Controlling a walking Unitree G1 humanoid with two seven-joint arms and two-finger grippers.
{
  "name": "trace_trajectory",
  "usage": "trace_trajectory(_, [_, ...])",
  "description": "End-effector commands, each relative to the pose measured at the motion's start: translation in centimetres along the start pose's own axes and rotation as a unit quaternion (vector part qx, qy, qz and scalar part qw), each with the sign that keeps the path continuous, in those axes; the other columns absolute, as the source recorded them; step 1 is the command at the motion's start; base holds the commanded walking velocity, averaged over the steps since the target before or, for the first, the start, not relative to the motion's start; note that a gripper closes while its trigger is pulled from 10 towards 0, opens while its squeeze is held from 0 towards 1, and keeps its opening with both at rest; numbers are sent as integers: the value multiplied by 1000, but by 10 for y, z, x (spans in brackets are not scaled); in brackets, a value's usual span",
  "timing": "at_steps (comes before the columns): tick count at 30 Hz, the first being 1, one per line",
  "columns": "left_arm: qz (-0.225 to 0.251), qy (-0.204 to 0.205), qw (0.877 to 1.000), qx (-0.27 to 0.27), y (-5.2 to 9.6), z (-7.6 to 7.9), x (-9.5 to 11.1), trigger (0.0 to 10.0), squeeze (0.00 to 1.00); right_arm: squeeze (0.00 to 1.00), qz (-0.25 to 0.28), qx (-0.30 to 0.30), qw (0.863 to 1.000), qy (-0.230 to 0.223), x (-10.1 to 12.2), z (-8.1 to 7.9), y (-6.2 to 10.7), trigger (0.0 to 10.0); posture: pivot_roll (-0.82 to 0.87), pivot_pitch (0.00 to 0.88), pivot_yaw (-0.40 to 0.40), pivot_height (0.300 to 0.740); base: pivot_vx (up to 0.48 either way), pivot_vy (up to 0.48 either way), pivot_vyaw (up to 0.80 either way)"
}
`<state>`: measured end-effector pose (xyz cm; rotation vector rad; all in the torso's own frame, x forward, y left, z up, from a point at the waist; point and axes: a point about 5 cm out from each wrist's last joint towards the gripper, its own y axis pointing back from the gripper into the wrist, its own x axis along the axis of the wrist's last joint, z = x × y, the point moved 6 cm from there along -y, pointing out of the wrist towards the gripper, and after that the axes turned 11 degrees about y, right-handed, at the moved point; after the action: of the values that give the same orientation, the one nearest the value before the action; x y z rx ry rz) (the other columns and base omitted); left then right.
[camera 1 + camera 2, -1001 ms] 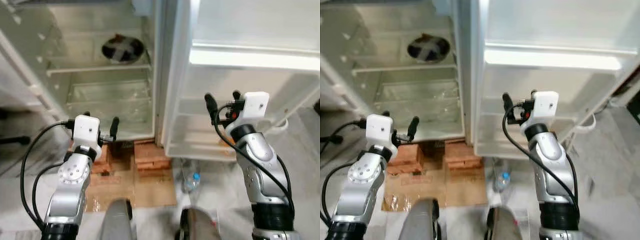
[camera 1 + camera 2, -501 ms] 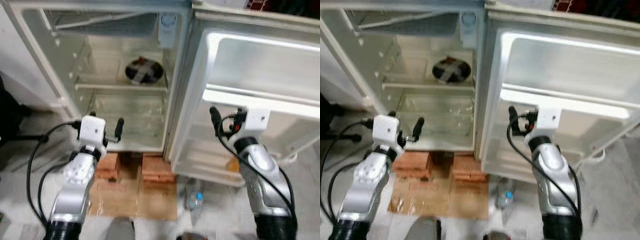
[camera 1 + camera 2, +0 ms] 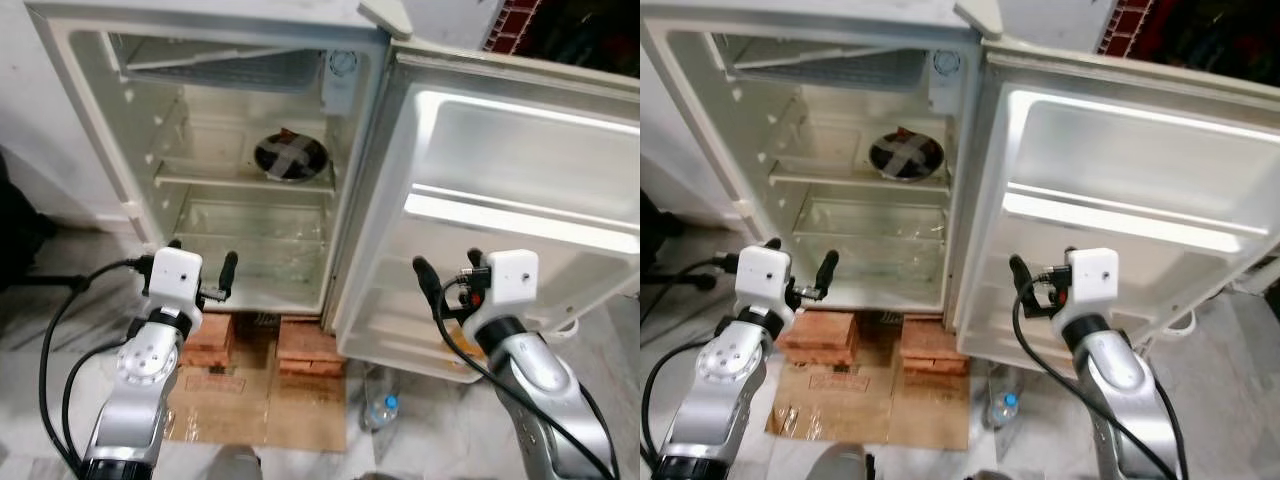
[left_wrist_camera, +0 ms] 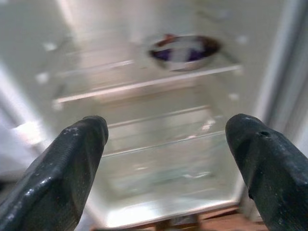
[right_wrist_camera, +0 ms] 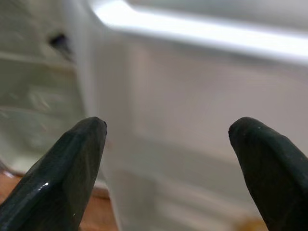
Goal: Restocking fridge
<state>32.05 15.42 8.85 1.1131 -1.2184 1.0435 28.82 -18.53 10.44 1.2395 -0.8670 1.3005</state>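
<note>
Fridge (image 3: 250, 170) stands open straight ahead in the left eye view, its door (image 3: 500, 200) swung wide to the right, and a dark bowl (image 3: 290, 157) crossed with pale tape sits on the middle shelf (image 3: 200, 180). Below the cabinet, brick-like blocks (image 3: 305, 345) prop up the base on a flattened sheet of cardboard (image 3: 270, 400), and a clear bottle with a blue cap (image 3: 382, 410) lies on the floor near the door's lower edge. The left end effector (image 3: 200, 272) hovers before the lowest compartment, fingers apart and gripping nothing; the right end effector (image 3: 448, 275) hangs in front of the door's lower rack, likewise spread and empty. The right eye view gives the same layout, with a white cable (image 3: 1180, 322) trailing on the floor at the far right. In the left wrist view, the two black fingers (image 4: 62, 163) frame the shelves and the bowl (image 4: 185, 48), nothing between them. In the right wrist view, the fingers (image 5: 62, 168) bracket the blurred inner face of the door (image 5: 192, 120). Compared with a second ago, the camera has tilted up so the fridge's top edge and freezer flap now show, and both arms sit lower in the frame.
</note>
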Motion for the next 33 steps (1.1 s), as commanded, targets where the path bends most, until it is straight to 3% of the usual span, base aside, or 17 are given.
trace_trajectory(1, [0,-2,1000,-15,0,7,1,10000,0,0,1,2,1000,-2,2,2,1,10000,-17,55,-36,740,0,0,0])
trace_trajectory(15, [-4,0,1000,-14,3,8,-2,10000,0,0,19,-1,1000,-6,12,0,-10,10000,-1,39,-49,740,-264,0,0])
trace_trajectory(18, [-2,0,1000,-15,3,9,-1,10000,0,0,31,-11,999,10,19,1,-16,10000,-1,41,-48,740,0,0,0])
trace_trajectory(33, [7,17,1000,-24,6,9,3,10000,0,0,70,-53,996,6,42,13,-26,10000,-2,54,-46,740,0,0,0])
